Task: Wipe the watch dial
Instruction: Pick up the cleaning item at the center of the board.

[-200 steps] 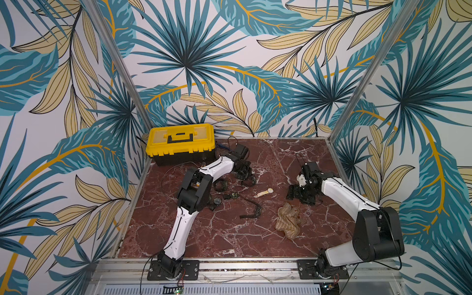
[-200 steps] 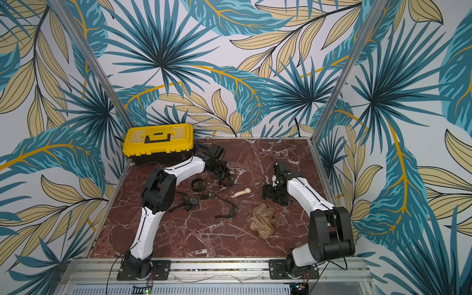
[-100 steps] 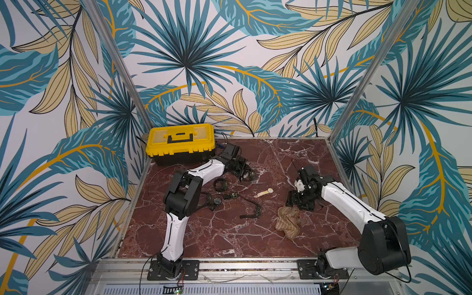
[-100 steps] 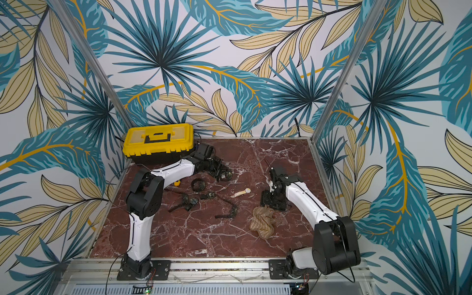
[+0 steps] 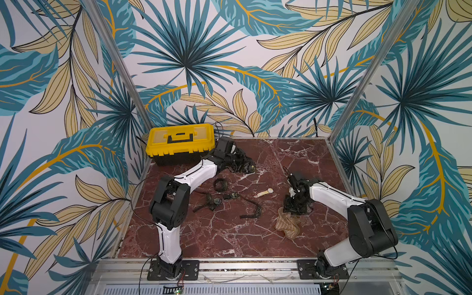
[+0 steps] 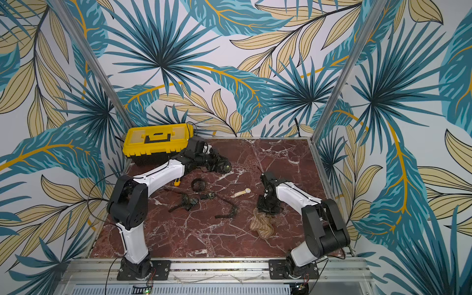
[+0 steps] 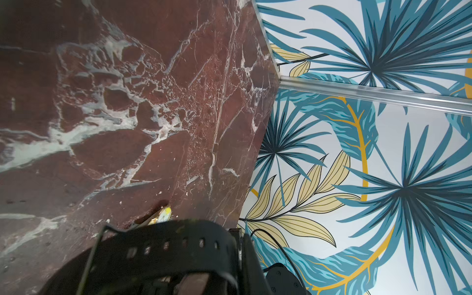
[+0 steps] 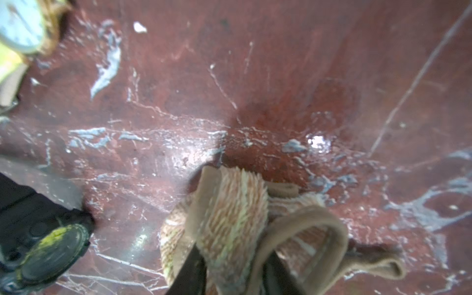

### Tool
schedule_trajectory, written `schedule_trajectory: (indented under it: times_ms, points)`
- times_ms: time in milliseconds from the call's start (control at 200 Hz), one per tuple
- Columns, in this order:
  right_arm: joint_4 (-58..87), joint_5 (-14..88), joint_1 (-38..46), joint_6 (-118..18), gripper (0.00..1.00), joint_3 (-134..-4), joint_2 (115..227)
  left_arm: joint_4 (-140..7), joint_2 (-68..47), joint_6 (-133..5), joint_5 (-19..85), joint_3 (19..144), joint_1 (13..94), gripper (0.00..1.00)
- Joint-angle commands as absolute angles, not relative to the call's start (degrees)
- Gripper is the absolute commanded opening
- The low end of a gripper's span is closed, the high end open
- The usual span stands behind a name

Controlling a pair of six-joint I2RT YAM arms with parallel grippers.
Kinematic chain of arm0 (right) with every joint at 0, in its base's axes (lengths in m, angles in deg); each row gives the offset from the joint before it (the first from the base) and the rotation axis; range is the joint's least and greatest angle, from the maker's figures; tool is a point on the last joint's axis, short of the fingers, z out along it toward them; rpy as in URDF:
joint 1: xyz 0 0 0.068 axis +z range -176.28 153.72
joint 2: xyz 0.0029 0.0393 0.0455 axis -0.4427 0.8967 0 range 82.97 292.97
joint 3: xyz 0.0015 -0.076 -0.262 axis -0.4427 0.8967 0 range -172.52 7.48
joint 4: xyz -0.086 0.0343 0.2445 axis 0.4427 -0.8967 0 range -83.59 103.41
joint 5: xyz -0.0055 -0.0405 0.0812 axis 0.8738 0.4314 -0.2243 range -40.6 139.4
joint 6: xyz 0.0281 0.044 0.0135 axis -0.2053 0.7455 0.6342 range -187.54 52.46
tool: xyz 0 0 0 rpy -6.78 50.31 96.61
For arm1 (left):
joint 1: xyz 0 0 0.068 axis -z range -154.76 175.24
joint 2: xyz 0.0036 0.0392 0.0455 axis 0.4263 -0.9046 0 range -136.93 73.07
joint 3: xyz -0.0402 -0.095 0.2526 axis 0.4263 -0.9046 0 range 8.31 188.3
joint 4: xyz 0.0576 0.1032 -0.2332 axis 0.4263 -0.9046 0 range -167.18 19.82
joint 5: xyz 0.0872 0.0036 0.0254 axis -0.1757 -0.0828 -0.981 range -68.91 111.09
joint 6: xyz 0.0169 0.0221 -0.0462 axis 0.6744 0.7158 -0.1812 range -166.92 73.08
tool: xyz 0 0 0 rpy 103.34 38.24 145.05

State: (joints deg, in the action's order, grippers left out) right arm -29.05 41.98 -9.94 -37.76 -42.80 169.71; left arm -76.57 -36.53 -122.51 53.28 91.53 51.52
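Now the left gripper (image 5: 245, 165) clamps the watch (image 7: 166, 245); right gripper (image 5: 293, 208) pinches the cloth (image 5: 287, 226); next, lift it across to the dial (image 5: 252, 167).

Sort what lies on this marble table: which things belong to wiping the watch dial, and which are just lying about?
In the job: black-strapped watch with yellowish dial, held by the left gripper; beige striped cloth, pinched by the right gripper.
Lying about: yellow plastic toolbox; cream-strapped watch; dark loose watches; curled black strap.
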Motion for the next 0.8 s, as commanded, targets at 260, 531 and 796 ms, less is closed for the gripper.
schedule_trajectory:
  times_ms: [260,531,796]
  points:
    - [-24.4,43.7,-9.1,-38.2,0.01,-43.3,148.4,-72.3,-32.0,-119.1,55.9,90.2,53.3,0.00]
    - [-11.3,40.4,-6.0,-41.1,0.00,-47.2,143.9,-72.4,-28.7,-119.5,52.9,90.9,55.4,0.00]
    - [7.7,38.1,-4.7,-42.1,0.00,-48.4,148.5,-72.4,-26.3,-117.6,48.7,92.1,57.3,0.00]
